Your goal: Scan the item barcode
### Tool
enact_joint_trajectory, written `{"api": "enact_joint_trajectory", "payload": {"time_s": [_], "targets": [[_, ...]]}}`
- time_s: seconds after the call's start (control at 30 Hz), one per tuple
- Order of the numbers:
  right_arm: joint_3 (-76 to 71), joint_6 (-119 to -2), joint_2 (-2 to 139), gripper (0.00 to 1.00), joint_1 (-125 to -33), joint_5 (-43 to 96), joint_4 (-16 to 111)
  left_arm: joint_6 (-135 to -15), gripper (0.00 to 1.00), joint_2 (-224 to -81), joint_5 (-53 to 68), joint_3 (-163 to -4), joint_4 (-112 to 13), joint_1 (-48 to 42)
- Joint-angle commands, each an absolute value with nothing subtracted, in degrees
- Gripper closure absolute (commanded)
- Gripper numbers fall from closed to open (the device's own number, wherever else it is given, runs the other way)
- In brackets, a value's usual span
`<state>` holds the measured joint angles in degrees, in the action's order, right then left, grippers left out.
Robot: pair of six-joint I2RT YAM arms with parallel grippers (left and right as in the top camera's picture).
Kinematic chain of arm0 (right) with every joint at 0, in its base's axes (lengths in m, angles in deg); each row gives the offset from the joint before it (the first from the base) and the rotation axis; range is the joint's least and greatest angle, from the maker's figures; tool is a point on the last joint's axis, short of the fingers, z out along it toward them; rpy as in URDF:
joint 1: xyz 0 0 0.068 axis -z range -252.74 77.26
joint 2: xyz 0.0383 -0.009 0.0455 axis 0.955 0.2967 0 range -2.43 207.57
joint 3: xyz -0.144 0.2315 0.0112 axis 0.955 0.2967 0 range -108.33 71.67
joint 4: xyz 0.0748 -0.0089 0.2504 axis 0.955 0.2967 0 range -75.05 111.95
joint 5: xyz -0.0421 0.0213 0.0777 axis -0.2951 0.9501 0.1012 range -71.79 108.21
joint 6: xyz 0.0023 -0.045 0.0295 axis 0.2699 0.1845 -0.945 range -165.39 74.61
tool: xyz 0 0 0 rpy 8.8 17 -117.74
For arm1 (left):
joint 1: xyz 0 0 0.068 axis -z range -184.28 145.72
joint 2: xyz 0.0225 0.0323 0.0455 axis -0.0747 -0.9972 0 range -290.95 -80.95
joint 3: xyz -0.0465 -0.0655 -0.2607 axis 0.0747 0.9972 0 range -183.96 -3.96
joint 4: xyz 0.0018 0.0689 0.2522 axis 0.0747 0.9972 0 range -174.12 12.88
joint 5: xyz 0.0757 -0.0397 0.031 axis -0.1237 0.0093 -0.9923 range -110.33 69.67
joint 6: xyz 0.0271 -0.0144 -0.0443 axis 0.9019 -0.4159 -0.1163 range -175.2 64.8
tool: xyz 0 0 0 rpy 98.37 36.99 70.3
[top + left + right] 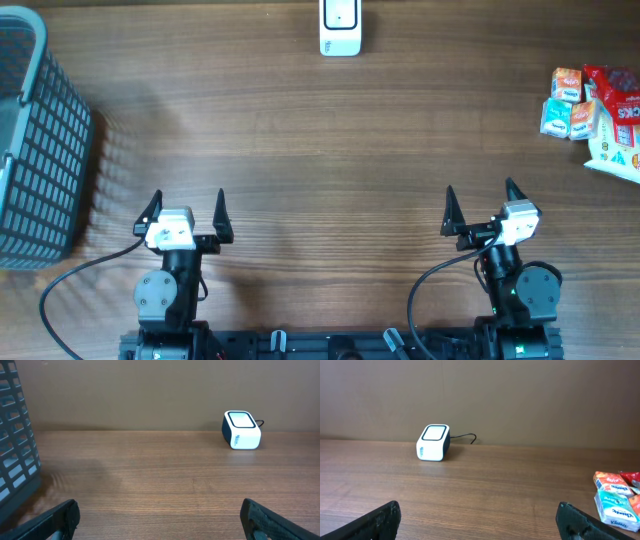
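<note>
A white barcode scanner [340, 27] with a dark side stands at the table's far edge, also visible as the scanner [241, 430] in the left wrist view and the scanner [433, 442] in the right wrist view. Small packaged items [598, 115] lie in a pile at the far right; tissue packs [615, 500] show at the right edge of the right wrist view. My left gripper [187, 206] and right gripper [481, 201] rest near the front edge, both open and empty, far from the items and the scanner.
A grey mesh basket [35, 140] stands at the left edge of the table; its wall [15, 445] fills the left of the left wrist view. A cable runs from the scanner's back. Bare wooden tabletop lies between the grippers and the scanner.
</note>
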<state>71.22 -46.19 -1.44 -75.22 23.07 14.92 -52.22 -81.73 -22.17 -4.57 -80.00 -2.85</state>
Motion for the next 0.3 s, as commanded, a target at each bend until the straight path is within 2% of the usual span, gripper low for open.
{"api": "enact_joint_trajectory", "payload": {"time_s": [0.0, 0.27], "targets": [[71.4, -46.9, -2.2, 0.00, -75.1, 22.5, 14.8, -51.1, 0.00, -81.1, -22.7, -4.3, -80.1, -3.2], [71.4, -46.9, -2.2, 0.00, -75.1, 22.5, 14.8, -51.1, 0.00, -81.1, -22.7, -4.3, -80.1, -3.2]]}}
